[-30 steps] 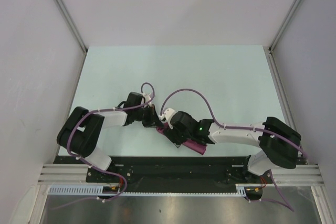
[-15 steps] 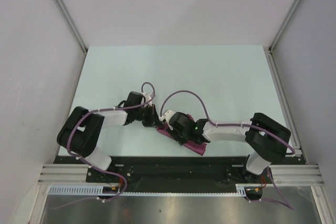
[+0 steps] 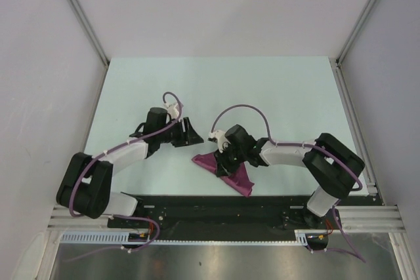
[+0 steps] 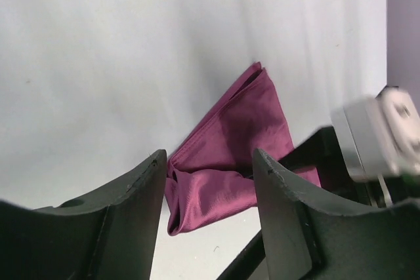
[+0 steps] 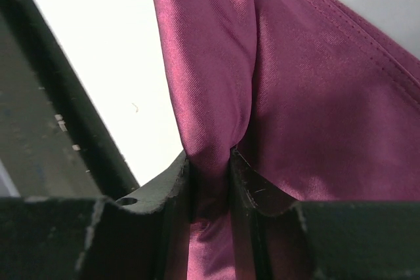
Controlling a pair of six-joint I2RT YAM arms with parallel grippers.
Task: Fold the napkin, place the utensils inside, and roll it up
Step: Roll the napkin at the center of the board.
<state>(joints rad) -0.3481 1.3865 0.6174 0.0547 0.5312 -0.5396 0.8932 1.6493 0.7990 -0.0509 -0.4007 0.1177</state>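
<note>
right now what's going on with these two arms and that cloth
The right hand is shut on a fold of the soft maroon cloth napkin, which lies folded near the front edge of the pale table. The left hand is open and hovers left of it, not touching. No utensil is visible.

Far table (image 3: pixel 275 90) lies open — nearer, the right hand (image 3: pixel 224 160) clamped on the napkin (image 3: pixel 235 176) blocks the middle.
</note>
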